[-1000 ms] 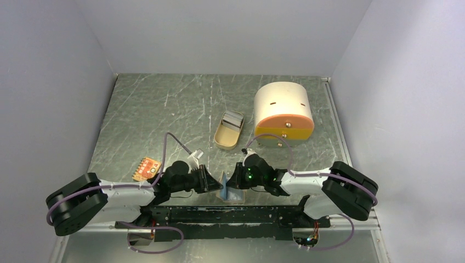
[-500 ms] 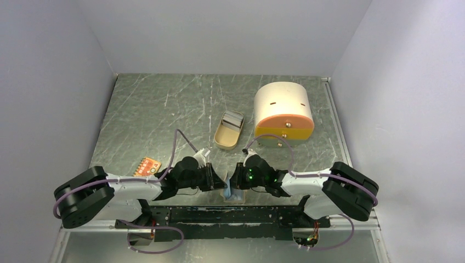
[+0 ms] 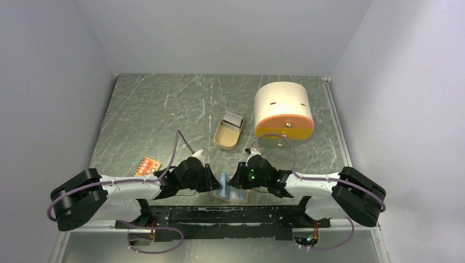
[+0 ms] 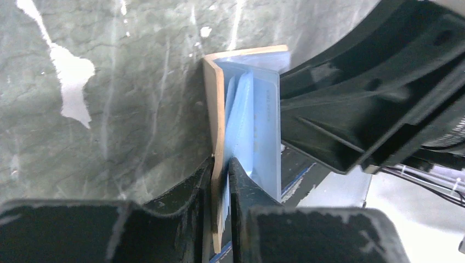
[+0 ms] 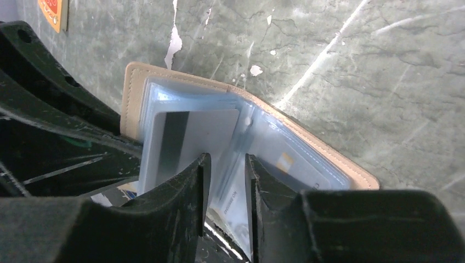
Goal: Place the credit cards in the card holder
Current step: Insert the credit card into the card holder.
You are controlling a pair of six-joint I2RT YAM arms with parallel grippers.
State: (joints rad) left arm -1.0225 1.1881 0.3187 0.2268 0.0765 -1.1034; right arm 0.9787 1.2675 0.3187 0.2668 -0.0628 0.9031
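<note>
Left gripper [image 4: 221, 167] is clamped on the holder's [image 4: 218, 98] cover, propping it open between the 2 arms; that pinch should hold firm. Right gripper [image 5: 226, 164], jaws slightly apart astride a sleeve [image 5: 233, 189], should withdraw straight, leaving the striped card [image 5: 205, 131] seated.

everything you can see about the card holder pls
The card holder is a beige-tan, leather-like folding wallet with a stitched edge. It is open like a book with one half raised, and it sits at the near edge of the table, between the two arms. Inside are clear, bluish plastic sleeves, and one holds a whitish card with a dark stripe. The left gripper pinches one tan cover together with its sleeves. The right gripper has its fingers slightly apart, astride an inner sleeve.
</note>
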